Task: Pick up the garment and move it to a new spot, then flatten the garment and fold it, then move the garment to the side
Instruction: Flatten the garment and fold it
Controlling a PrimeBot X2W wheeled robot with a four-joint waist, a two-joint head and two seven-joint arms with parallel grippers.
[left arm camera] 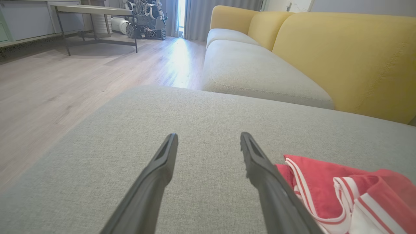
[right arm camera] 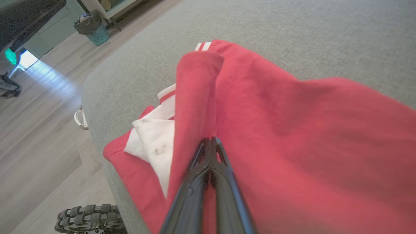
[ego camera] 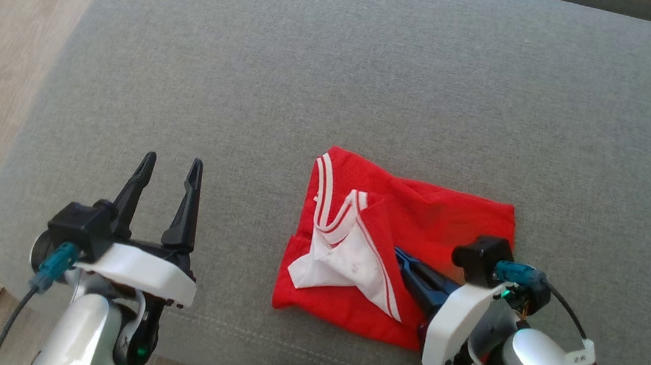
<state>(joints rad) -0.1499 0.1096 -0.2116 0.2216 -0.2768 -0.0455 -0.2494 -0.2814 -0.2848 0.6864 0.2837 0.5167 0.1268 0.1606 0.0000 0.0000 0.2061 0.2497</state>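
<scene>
head view | right fingers (ego camera: 413, 270) clenched on garment (ego camera: 442, 219), 5 o'clock edge | left fingers (ego camera: 187, 198) released, at its 9 o'clock | tip: slide low, slow, keep fold

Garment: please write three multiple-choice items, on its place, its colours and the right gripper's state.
1. Where is the garment? A) grey cushion B) floor C) table
2. Its colours? A) blue, yellow B) red, white C) green, black
3. The right gripper is: A) open above it B) shut on it C) wide open, far off
Answers: A, grey fabric surrounds it; B, red cloth with white trim; B, it is closed on a red fold.
</scene>
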